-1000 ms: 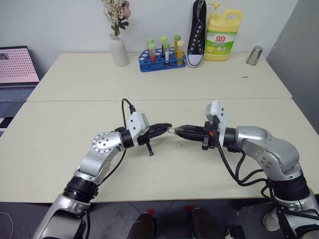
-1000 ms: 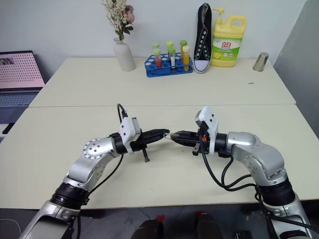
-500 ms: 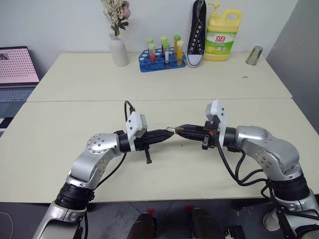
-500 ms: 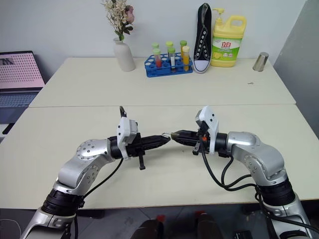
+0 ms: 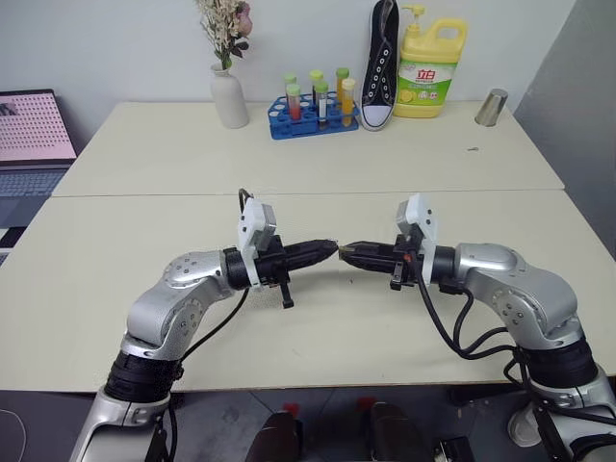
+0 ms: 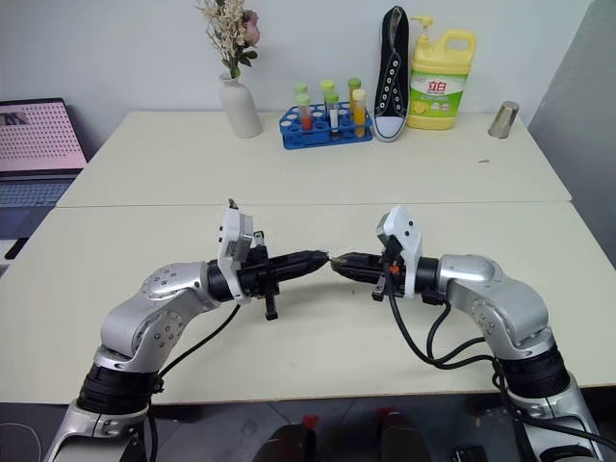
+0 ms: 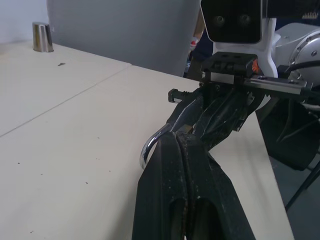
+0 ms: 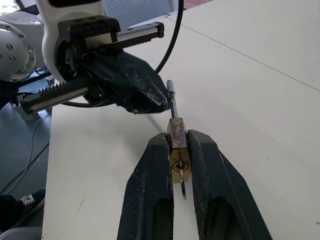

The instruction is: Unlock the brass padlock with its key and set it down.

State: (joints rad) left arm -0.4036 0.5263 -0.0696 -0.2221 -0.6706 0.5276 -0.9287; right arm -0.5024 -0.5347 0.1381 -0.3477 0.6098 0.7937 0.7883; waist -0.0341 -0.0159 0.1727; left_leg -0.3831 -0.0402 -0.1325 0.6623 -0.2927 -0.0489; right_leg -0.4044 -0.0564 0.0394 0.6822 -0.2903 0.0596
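I see the right gripper (image 8: 180,150) pinching the padlock (image 8: 178,150) above the table (image 5: 289,154) — shackle (image 7: 150,145) pointing at the left gripper (image 5: 330,250), whose fingers are pressed together, tip to tip with the right.
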